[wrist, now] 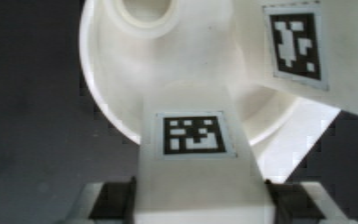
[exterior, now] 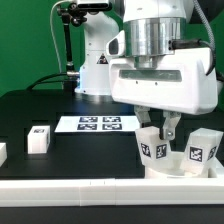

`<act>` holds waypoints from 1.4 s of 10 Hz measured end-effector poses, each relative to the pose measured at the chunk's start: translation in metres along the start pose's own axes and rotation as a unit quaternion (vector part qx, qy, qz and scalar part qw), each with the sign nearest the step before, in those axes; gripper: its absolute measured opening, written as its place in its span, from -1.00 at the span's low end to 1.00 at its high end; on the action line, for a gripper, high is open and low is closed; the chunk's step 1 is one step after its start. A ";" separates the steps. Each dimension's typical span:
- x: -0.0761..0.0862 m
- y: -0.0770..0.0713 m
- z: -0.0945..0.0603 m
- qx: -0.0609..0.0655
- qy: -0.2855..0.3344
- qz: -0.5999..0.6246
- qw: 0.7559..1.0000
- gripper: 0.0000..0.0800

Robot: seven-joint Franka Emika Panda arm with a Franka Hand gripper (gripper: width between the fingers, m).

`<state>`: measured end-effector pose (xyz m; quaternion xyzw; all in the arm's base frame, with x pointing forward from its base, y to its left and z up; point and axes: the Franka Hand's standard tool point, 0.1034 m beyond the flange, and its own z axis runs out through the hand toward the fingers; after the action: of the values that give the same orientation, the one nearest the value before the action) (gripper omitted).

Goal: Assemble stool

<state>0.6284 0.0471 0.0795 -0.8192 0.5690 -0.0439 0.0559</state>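
Note:
My gripper is shut on a white leg block with a black-and-white tag, holding it upright in the left side of the round white seat. In the wrist view the gripper has its dark pads on both sides of this leg, whose far end lies against the seat disc. A second tagged leg stands in the seat on the exterior view's right and shows in the wrist view as the other leg. A round socket is open in the disc.
A loose leg block lies on the black table at the exterior view's left, with another white part at the left edge. The marker board lies mid-table before the robot base. A white rail runs along the front.

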 end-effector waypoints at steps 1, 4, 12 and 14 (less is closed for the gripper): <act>0.000 0.000 0.000 0.002 -0.004 0.037 0.999 -0.15; 0.000 0.003 0.001 -0.002 -0.017 0.145 0.989 -0.15; 0.004 0.008 -0.007 -0.010 -0.035 0.194 0.980 0.40; 0.022 0.015 -0.026 0.004 -0.028 0.128 0.991 0.61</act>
<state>0.6191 0.0206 0.1031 -0.7406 0.6670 -0.0154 0.0802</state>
